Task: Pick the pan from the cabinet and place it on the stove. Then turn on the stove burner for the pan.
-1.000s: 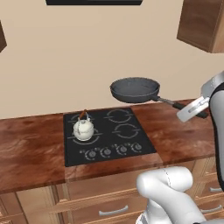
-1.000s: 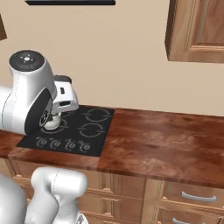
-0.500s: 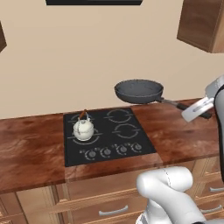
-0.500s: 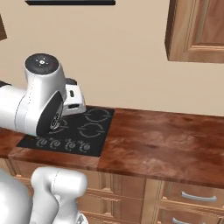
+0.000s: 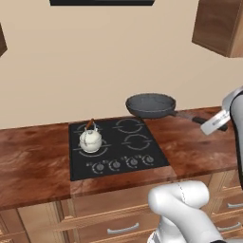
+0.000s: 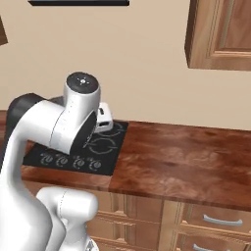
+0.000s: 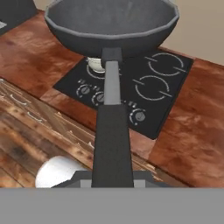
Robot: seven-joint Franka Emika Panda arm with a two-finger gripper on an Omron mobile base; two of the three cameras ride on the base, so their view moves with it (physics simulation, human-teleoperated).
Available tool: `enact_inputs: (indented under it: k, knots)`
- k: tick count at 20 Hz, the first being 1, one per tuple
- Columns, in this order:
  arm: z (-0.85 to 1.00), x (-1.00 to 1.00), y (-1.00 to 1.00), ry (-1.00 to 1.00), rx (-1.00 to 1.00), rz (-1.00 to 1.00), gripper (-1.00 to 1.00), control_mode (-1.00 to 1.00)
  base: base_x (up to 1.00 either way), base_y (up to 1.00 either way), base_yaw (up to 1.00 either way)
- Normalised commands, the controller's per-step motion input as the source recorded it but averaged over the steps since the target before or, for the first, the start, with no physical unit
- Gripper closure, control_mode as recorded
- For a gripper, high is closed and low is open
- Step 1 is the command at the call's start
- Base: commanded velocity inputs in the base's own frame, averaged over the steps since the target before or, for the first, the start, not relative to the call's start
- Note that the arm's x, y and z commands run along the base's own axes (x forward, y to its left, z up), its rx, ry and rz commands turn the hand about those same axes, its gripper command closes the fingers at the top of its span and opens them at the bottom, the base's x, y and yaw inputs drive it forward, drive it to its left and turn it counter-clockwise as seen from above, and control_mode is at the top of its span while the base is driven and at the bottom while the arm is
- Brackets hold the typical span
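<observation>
A robot arm carries the pan point(image 5: 151, 105) by the far end of its long black handle, the gripper point(image 5: 212, 124) clenched on the grip so the shallow bowl rides level and well out ahead of the wrist. The pan hangs in the air above the counter point(image 5: 33, 161), near the back right corner of the stove point(image 5: 114, 147) and clear of its surface; from the hand camera the bowl point(image 7: 111, 24) sits over the far burners, though how high it floats is hard to judge. Holding the handle tip looks chosen to keep the arm's bulk off the cooktop while the bowl reaches in. A small white kettle point(image 5: 90, 139) occupies the left side of the stove, so the two right-hand burner rings point(image 5: 138, 141) offer the open room for setting down. The row of knobs point(image 5: 121, 163) runs along the front edge, unobstructed. The wall cabinet point(image 5: 219, 26) hangs up and to the right, well apart from the pan. Behind the stove the bare wall leaves little spare depth.
</observation>
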Motion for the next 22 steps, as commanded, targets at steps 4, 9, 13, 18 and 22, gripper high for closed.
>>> enact_inputs:
  k: [4,9,13,18,22]
  knots:
    - [-0.31,0.38,-0.37,0.00,0.00,0.16,1.00,-1.00,0.00,0.00,0.00]
    - [-0.27,0.38,-0.24,0.02,-0.02,0.09,1.00,-1.00,0.00,0.00,0.00]
    - [-0.19,0.39,-0.13,0.06,-0.08,0.05,1.00,-1.00,0.00,0.00,0.00]
    - [-0.22,0.43,-0.29,0.01,-0.01,0.10,1.00,-1.00,0.00,0.00,0.00]
    - [-0.41,0.54,-0.44,0.00,0.00,0.17,1.00,-1.00,0.00,0.00,0.00]
